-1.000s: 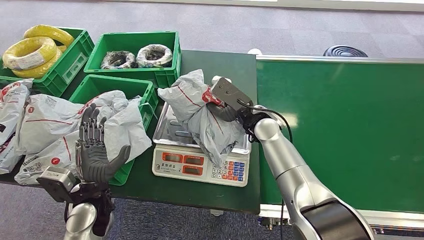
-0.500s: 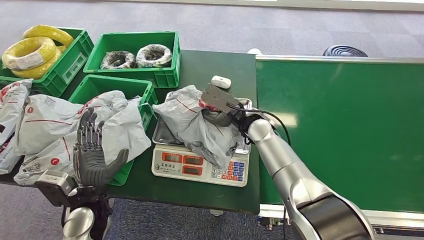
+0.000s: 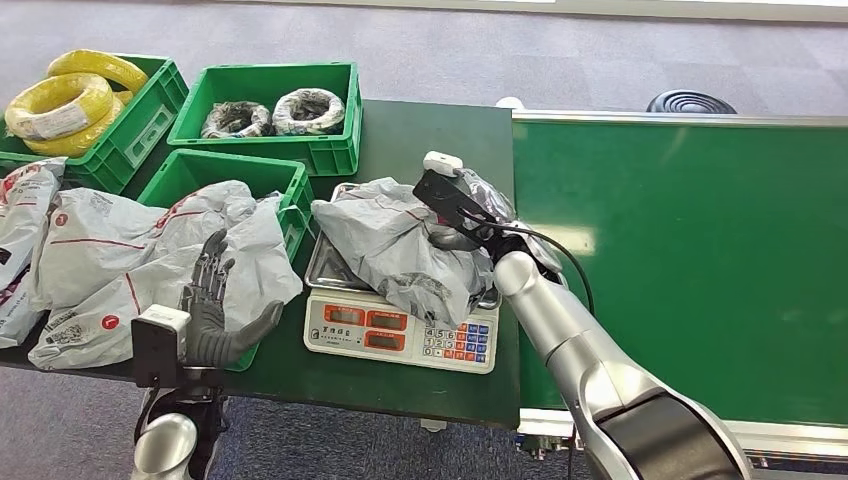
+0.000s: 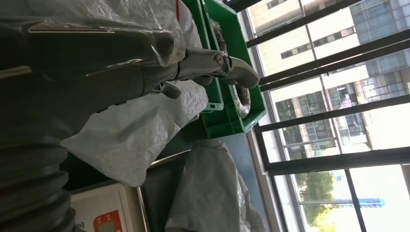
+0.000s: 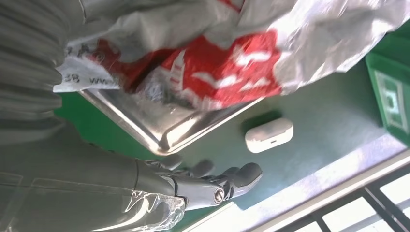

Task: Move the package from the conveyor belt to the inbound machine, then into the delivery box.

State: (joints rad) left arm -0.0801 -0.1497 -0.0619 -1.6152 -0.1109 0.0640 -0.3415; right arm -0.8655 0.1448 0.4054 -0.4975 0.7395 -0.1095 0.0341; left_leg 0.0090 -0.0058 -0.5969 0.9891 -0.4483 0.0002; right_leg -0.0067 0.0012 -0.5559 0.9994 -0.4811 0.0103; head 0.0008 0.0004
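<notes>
Package point(image 3: 400, 245) on scale tray point(image 3: 325, 265) | right hand point(image 3: 455, 225) fingers loose beside it | left hand point(image 3: 215, 315) spread, empty

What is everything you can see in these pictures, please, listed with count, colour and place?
Package: one, grey with red markings, lying on the scale's steel tray.
Scale: one, white, with red displays, on the dark green table.
Conveyor belt: one, green, right of the table.
Crates: three, green, at the table's far left.
Cable coils: yellow ones in the leftmost crate, dark ones in the middle crate.
Piled packages: several, grey, over the nearest crate.
Small case: one, white, behind the scale.
Left hand: open, before the pile.
Right hand: on the package.
</notes>
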